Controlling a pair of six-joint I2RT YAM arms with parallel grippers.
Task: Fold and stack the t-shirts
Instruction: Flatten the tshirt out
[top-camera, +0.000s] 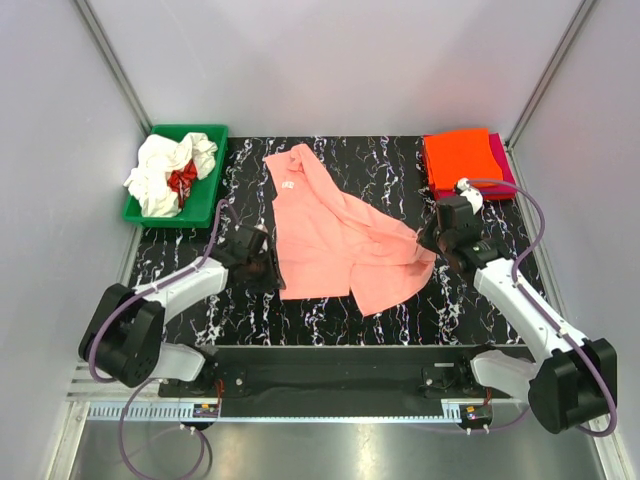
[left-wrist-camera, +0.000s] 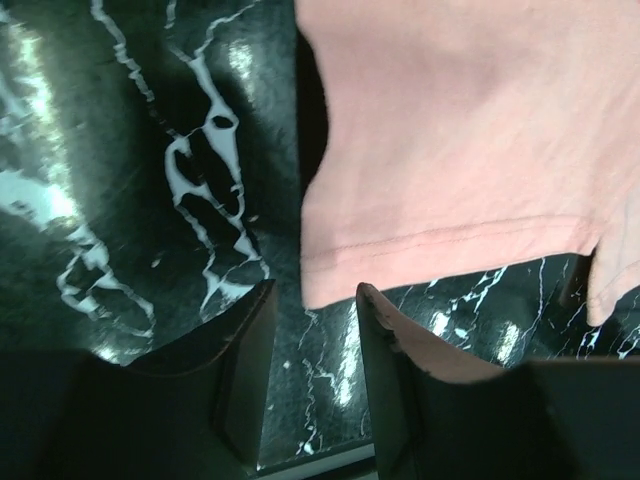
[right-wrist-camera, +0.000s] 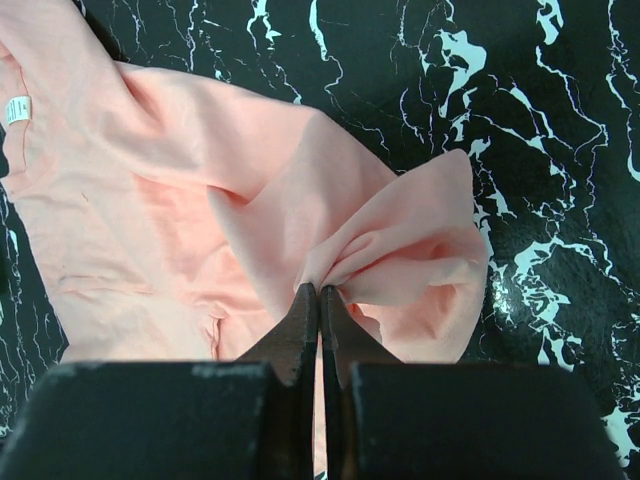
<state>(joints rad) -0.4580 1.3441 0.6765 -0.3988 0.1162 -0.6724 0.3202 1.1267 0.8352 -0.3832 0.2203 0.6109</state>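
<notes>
A salmon-pink t-shirt (top-camera: 330, 235) lies partly folded in the middle of the black marbled table (top-camera: 400, 310). My right gripper (right-wrist-camera: 320, 290) is shut on a bunched fold of it (right-wrist-camera: 380, 255) at its right edge (top-camera: 425, 248). My left gripper (left-wrist-camera: 315, 295) is open, its jaws just short of the shirt's hem corner (left-wrist-camera: 330, 285) at the shirt's left edge (top-camera: 262, 262), and holds nothing. A folded bright orange t-shirt (top-camera: 458, 158) lies on a magenta one (top-camera: 502, 160) at the back right. White (top-camera: 160, 180) and red (top-camera: 182, 178) t-shirts are crumpled in the bin.
A green plastic bin (top-camera: 205, 205) stands at the back left corner. White enclosure walls close in the table on three sides. The arm bases sit along the near edge.
</notes>
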